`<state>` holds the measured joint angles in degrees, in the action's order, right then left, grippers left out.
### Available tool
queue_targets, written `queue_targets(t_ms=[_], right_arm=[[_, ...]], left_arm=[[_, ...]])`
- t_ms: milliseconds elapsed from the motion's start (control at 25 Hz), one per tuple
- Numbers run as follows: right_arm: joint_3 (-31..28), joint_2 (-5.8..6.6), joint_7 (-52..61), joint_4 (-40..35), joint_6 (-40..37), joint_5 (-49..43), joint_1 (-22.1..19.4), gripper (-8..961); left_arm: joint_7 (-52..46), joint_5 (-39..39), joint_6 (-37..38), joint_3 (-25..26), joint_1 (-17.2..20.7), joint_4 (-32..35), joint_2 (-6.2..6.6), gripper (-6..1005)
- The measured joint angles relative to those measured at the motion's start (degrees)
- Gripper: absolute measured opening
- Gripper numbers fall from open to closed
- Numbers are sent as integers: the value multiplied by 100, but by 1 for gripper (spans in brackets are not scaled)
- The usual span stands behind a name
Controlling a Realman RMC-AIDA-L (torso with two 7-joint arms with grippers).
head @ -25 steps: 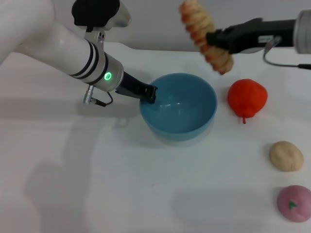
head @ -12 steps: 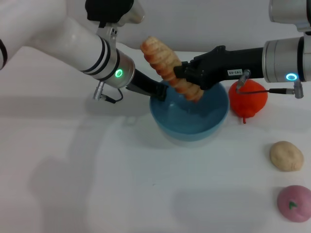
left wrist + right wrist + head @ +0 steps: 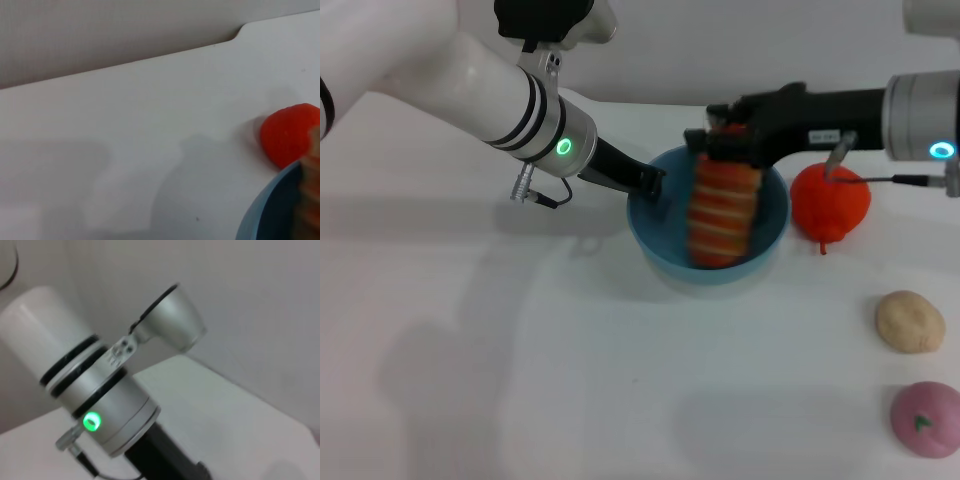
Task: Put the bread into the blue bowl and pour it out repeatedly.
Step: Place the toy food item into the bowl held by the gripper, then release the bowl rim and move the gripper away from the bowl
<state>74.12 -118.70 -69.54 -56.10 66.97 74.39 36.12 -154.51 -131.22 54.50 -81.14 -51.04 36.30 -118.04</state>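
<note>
My left gripper (image 3: 648,183) pinches the blue bowl (image 3: 651,232) rim to steady it; right gripper (image 3: 725,146) is releasing the bread (image 3: 722,214), upright, lower end inside the bowl.

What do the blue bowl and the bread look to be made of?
Blue bowl: likely plastic, smooth and glossy with soft highlights. Bread: probably a foam or rubber replica, matte with vivid orange and cream stripes; it is blurred, so uncertain.

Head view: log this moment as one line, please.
phase: loading | long orange-and-cream striped bread: in light blue round bowl, blurred | right gripper: above bread, grip unclear | left gripper: gripping bowl rim
</note>
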Motion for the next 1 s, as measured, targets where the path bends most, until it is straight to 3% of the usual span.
queue_targets(t_ms=[240,560,760,1000], right_arm=[[-809,-17,-36,-264,-29,261,-342,486],[-1877,-44,-388,-205,68,914,-854,475],[-2155,-54,-793,-146,158,1272,-1073,475],[-2243,-25,-810,104,124,1298,-985,475]], left_arm=[[70,-44,-168,-13,27,-83,-4,0],[71,-68,-784,42,187,-434,44,-1],[44,-229,-765,53,137,-755,53,1],[3,-273,-705,196,145,-794,55,7]])
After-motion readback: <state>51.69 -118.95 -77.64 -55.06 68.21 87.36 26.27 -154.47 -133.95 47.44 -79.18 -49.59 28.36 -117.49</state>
